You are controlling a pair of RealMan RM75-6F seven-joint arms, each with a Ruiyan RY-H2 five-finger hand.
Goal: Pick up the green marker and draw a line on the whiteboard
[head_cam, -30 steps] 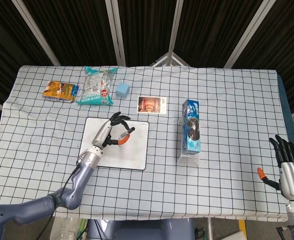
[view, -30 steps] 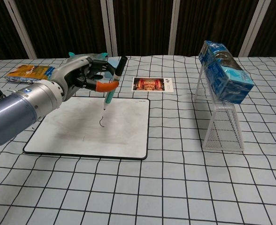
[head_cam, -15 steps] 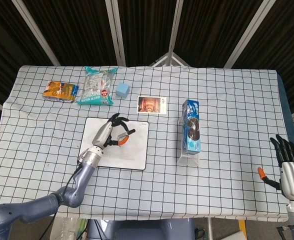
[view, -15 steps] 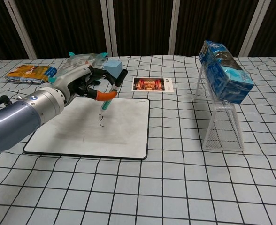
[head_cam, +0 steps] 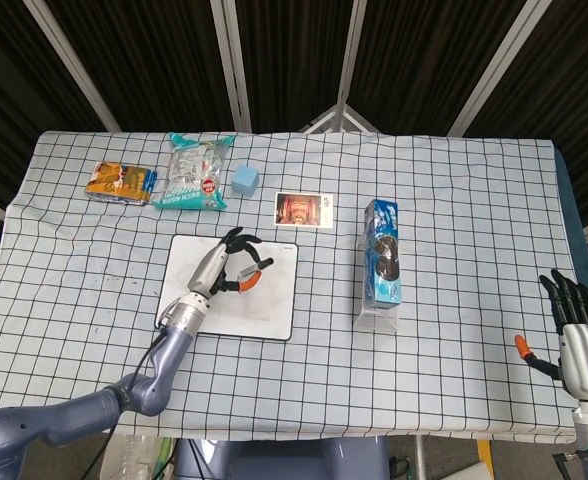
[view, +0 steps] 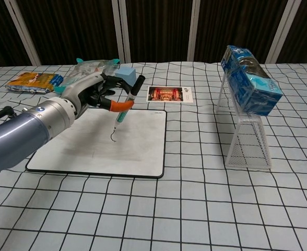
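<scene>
Left hand [view: 93, 94]: I pinch the green marker [view: 128, 106], tilted, tip just above the whiteboard [view: 91, 151].
Change: my hand has drifted slightly down since a second ago.
Mark: small squiggle [view: 113, 138] below the tip.
Right hand [head_cam: 577, 335]: spread, idle.

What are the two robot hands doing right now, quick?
Left hand: holding the slim green marker with a black cap, tip over the white rectangular whiteboard.
Right hand: open, fingers spread, holding nothing.
</scene>
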